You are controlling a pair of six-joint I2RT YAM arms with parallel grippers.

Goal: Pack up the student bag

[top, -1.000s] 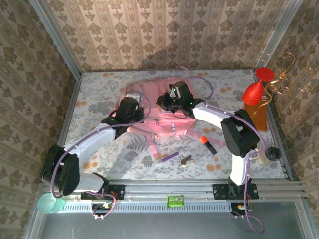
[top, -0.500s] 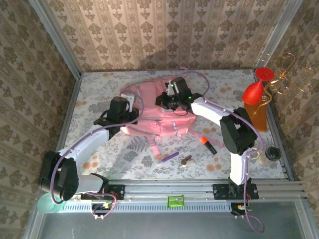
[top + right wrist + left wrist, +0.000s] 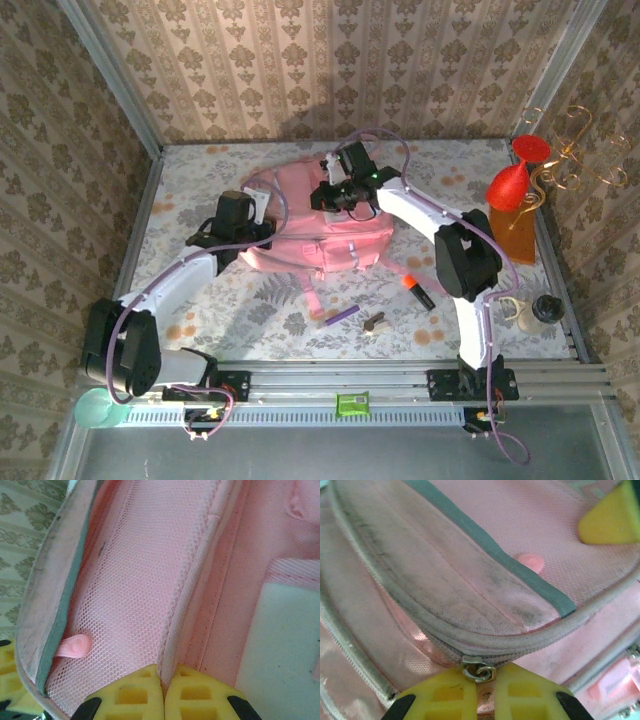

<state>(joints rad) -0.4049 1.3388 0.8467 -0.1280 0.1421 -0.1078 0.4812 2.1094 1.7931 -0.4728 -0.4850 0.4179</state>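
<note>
A pink bag (image 3: 320,230) lies mid-table (image 3: 450,165). The left gripper (image 3: 479,690) pinches its zip pull (image 3: 477,671); the right gripper (image 3: 162,685) clamps a bag seam. Unzipping seems in hand; next, draw the pull along the track.

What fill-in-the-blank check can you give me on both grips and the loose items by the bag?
The left gripper is shut on the metal zipper pull of the ____ student bag.
The right gripper pinches a seam in its pink ____ lining.
The marker beside the bag has an ____ end.
Missing: pink, mesh, orange.
</note>
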